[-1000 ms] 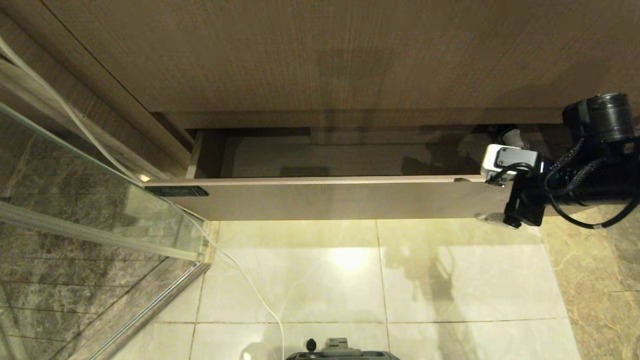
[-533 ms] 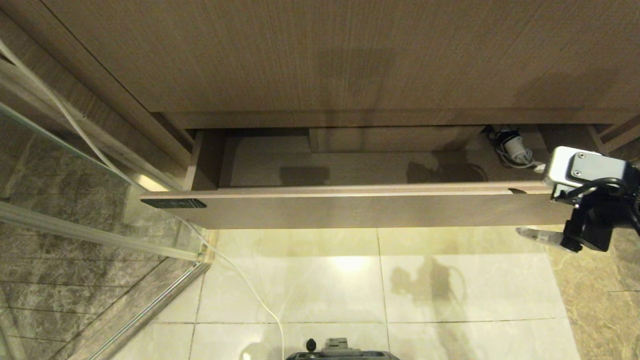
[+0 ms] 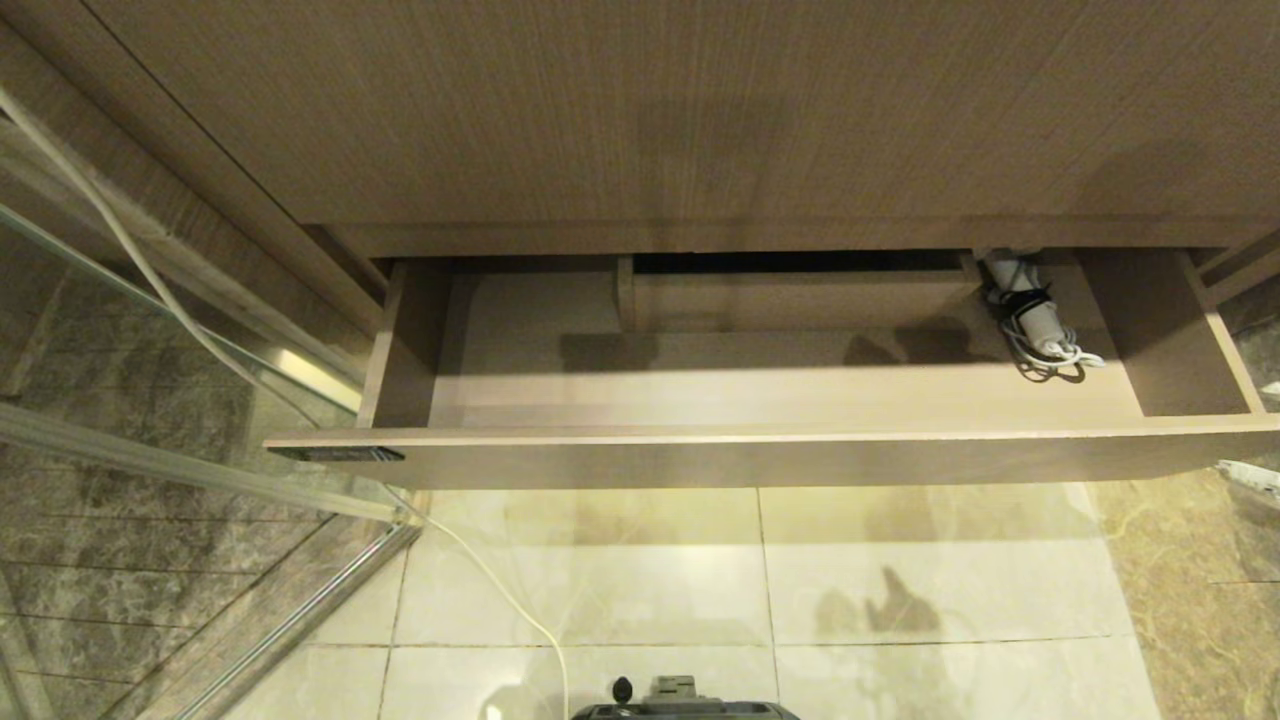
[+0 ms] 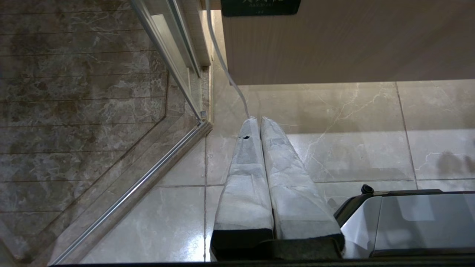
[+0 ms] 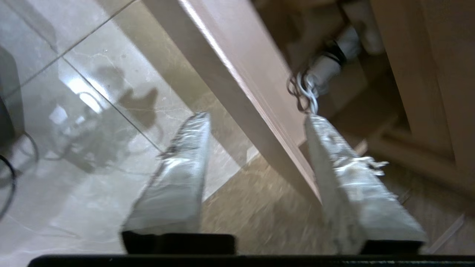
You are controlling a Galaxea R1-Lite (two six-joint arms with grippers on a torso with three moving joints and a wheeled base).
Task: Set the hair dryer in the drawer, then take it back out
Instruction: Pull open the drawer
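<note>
The wood-grain drawer (image 3: 760,462) stands pulled partly out under the vanity. Inside it, at its far right end, lies the white hair dryer (image 3: 1030,310), with its grey cord looped beside it and a black band round it. My right gripper (image 5: 256,115) is open at the drawer's right end. The edge of the drawer front (image 5: 237,74) runs between its fingers without being squeezed, and the hair dryer (image 5: 328,66) lies beyond them. In the head view only one fingertip (image 3: 1250,475) shows. My left gripper (image 4: 258,119) is shut, empty and parked over the floor tiles.
A glass shower door (image 3: 150,420) with a metal rail stands at the left. A white cable (image 3: 500,590) trails over the tiles. A boxed notch (image 3: 790,295) sits at the drawer's back. The vanity front (image 3: 700,120) hangs above. My base (image 3: 680,705) is at the near edge.
The drawer has slid out toward me, baring its floor and the hair dryer. My right arm has drawn back to the right, almost out of the head view.
</note>
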